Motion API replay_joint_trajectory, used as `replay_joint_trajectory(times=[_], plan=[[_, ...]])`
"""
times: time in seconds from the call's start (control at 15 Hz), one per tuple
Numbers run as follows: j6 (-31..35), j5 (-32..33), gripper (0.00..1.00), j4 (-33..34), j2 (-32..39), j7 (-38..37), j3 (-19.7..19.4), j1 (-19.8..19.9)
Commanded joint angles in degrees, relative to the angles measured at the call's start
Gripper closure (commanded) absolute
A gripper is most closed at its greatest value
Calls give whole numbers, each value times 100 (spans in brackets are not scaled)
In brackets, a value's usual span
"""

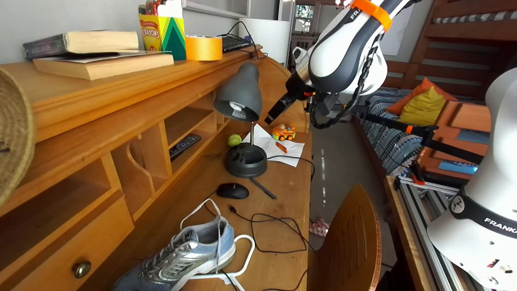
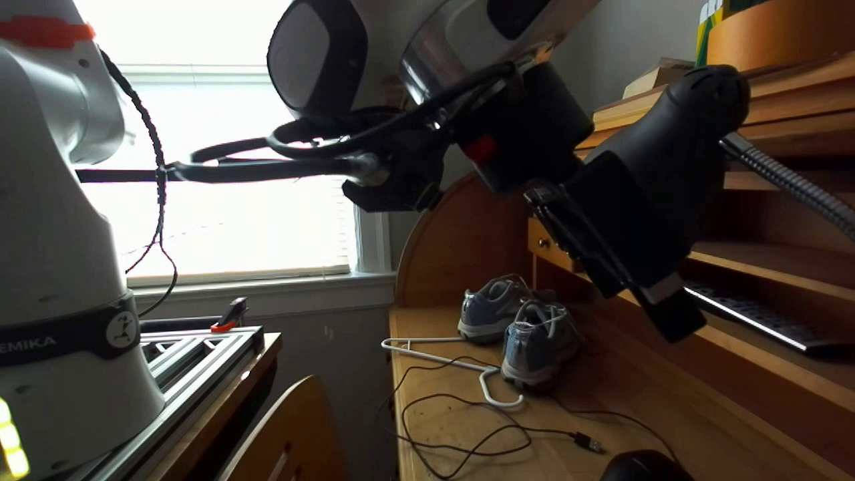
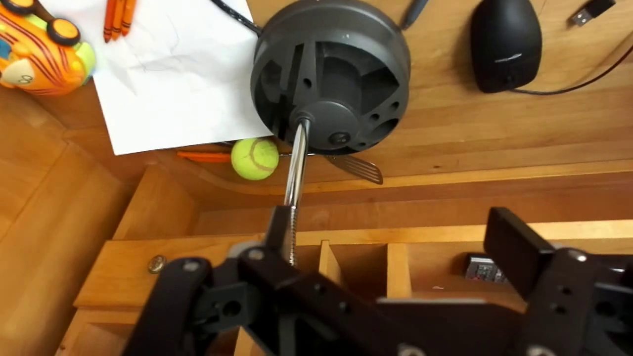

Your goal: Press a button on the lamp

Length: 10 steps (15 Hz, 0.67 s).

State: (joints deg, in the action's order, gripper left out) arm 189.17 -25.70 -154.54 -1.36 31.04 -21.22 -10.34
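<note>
Lamp (image 1: pixel 243 97): standing on the bench (image 1: pixel 288 188), its round base (image 3: pixel 329 121) between a black computer mouse (image 3: pixel 505 47) and white paper (image 3: pixel 173 94).
My jaws: spread wide near the dark grey shade (image 2: pixel 674 143); whether they touch it, I cannot tell.
Tennis ball (image 3: pixel 254 158): just beside the base.
Toy car (image 3: pixel 42 58): at the paper's edge.

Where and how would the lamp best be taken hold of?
I'd grip the lamp by its smooth lower stem, coming in level from the side where the chair stands, opposite the cubbyholes. That part is slim, straight and nearly upright; the ribbed upper neck would probably flex.
</note>
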Motion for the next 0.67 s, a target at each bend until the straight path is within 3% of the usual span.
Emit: replay_joint_trajectory(times=[0.0,0.27,0.6], plan=[[372,599,0,99,405,-540,229,111],[690,1219,0,275,895,-1119,498,484],[1769,2450,0,652,2015,-2100,1109,1551]])
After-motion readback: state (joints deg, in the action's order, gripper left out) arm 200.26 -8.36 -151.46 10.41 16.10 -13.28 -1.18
